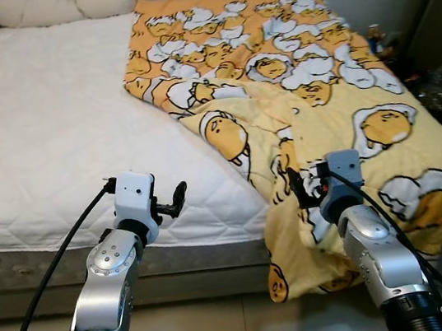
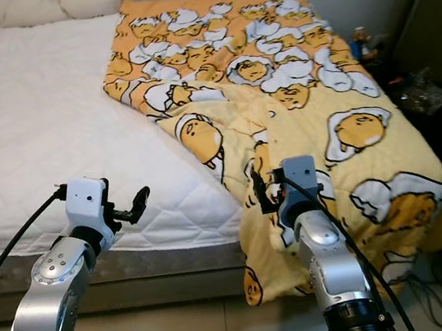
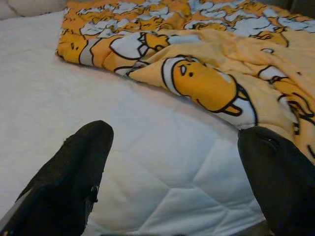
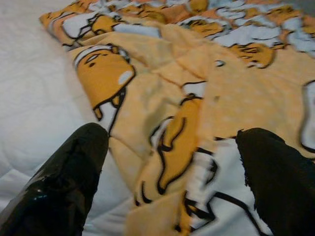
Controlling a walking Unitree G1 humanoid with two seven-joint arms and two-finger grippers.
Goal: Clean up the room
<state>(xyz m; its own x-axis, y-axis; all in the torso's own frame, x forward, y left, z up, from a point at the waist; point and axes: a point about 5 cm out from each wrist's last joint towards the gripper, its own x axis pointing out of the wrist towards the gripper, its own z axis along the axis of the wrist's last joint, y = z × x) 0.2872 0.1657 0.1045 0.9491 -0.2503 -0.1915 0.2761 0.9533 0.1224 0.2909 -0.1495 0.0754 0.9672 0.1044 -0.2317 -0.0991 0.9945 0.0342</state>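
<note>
The blanket (image 1: 310, 94) bunches directly beneath the wide-open right gripper (image 1: 307, 186); the left gripper (image 1: 177, 197), also open, hovers over the bare mattress (image 1: 50, 133) beside the blanket.

Two silver robot arms with black grippers.
Brushed-metal forearms with round screw-studded joints and ribbed black cuffs; white wrist block above the left gripper (image 1: 177, 197), grey-blue block above the right gripper (image 1: 302, 186); black cables along both; glossy, rounded black fingers (image 4: 64, 182).

Yellow cartoon-egg print blanket (image 1: 310, 94), white quilted mattress (image 1: 50, 133), black fingers (image 3: 74, 172)
</note>
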